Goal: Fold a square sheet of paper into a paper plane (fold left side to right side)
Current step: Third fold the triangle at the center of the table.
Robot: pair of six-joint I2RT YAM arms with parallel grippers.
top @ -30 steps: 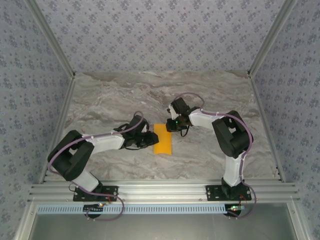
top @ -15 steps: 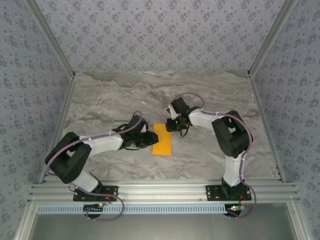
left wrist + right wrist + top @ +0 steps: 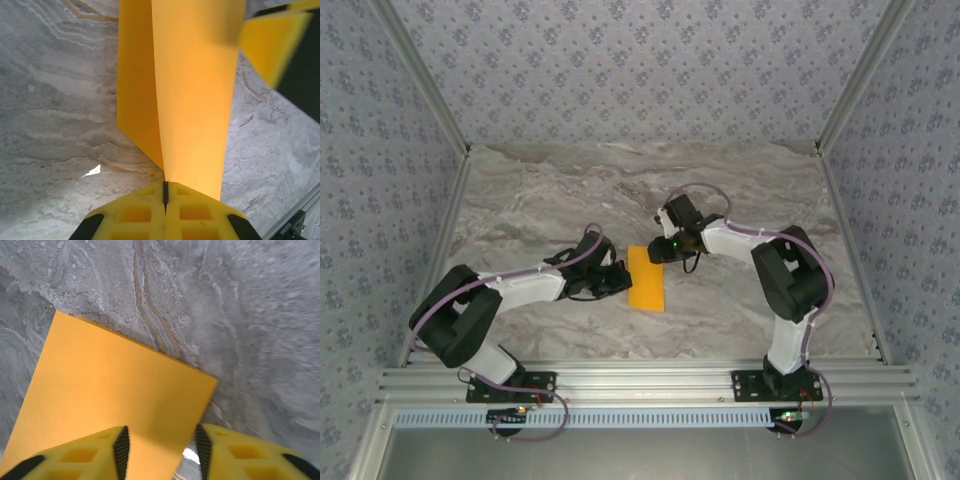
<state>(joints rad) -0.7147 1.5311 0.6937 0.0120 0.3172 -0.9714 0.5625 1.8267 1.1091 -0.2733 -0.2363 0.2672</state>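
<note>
Left end effector [image 3: 165, 196]: yellow jaws fully closed, nipping the 9 o'clock edge of the thin orange-yellow square sheet of paper [image 3: 646, 279], which is doubled into a narrow strip.
Right end effector [image 3: 160, 442]: jaws parted, astride the strip's far corner, gripping nothing.
Location: strip lies mid-way across the grey marbled worktop [image 3: 540, 190], with the left end effector at its 9 o'clock and the right at its 1 o'clock.
Purpose, judged: left pinch probably sets the crease, while the right has let go of the corner and is lifting away.
Paper condition: two panels meet along a line running into the closed jaws. Edges straight, no tears seen. One panel looks lifted off the worktop.
</note>
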